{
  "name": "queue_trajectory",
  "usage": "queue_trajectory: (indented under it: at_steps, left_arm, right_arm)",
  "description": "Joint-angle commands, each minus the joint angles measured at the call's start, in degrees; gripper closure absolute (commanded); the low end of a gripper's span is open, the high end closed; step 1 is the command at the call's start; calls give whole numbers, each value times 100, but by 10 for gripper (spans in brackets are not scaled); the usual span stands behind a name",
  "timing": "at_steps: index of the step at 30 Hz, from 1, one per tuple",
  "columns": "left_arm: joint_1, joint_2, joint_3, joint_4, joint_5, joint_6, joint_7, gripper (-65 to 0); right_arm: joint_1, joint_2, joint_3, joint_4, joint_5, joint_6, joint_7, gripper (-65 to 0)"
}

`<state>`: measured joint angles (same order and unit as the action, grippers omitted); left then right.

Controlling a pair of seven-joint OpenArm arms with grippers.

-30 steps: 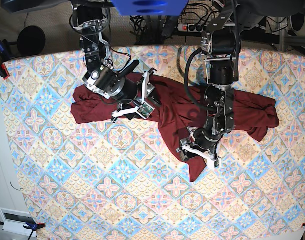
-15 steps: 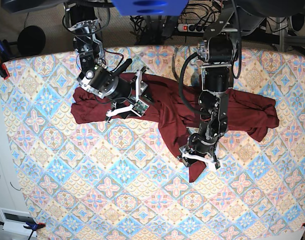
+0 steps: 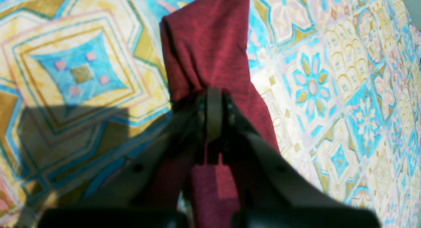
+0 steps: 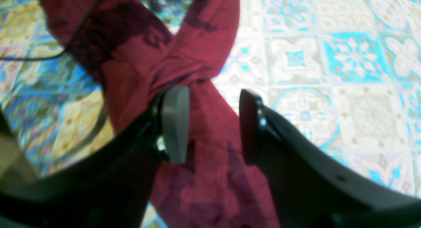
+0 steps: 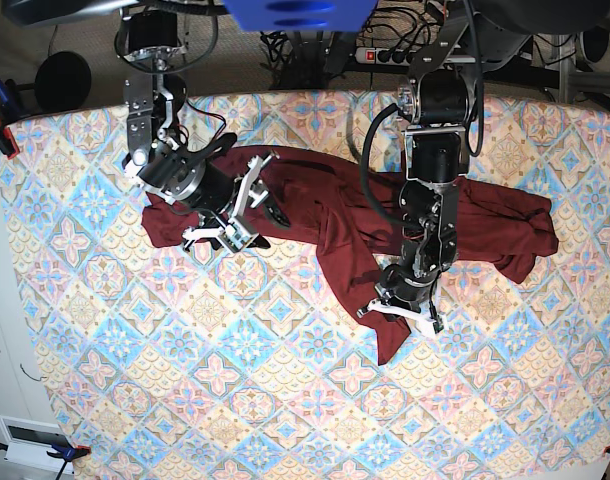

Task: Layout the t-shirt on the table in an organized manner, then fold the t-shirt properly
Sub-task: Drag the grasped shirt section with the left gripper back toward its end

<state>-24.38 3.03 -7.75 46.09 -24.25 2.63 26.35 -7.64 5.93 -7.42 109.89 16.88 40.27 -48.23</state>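
Note:
The dark maroon t-shirt (image 5: 325, 215) lies crumpled across the far half of the patterned table (image 5: 235, 380), with one flap hanging toward the near side. In the base view my left gripper (image 5: 400, 312) sits on that flap. The left wrist view shows the left gripper (image 3: 213, 100) shut, with a fold of the t-shirt (image 3: 210, 47) pinched between its fingers. My right gripper (image 5: 247, 205) hovers over the shirt's left end as seen in the base view. Seen from the right wrist, this gripper (image 4: 213, 116) is open, its fingers (image 4: 176, 123) well above the t-shirt (image 4: 204, 57).
A power strip and cables (image 5: 385, 55) lie behind the table's far edge. Clamps (image 5: 3, 130) grip the far left corner. A white box (image 5: 30, 440) sits off the table at the near left. Bare patterned cloth (image 3: 82, 67) surrounds the shirt.
My left gripper has closed on the shirt's hanging flap. The right arm has moved left in the base view, above the shirt, still open.

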Motion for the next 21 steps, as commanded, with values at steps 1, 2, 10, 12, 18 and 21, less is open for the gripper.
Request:
queue_trajectory:
  at_steps: [1,2,10,12,18,21]
  left_arm:
    - [-54,36,-3,55,3,40,183,0]
    - [-37,36,-3,169,3,40,183,0]
    - [711,-140,-12,2288,-6,31,526,0]
    - [913,-237,-12,2737,-6,31,570,0]
    - [1572,-562,-12,4073,-6,31,587,0]
    - [1994,-738,-30,4811,-6,31,587,0]
  right_arm:
    - [83,44,43,128,83,-27,133,-239]
    - [83,44,43,128,83,-27,133,-239]
    - [47,53,52,128,83,-27,141,-239]
    - [47,62,52,128,83,-27,141,-239]
    - [47,62,34,128,83,-27,133,-239]
    - [47,62,34,128,83,-27,141,-239]
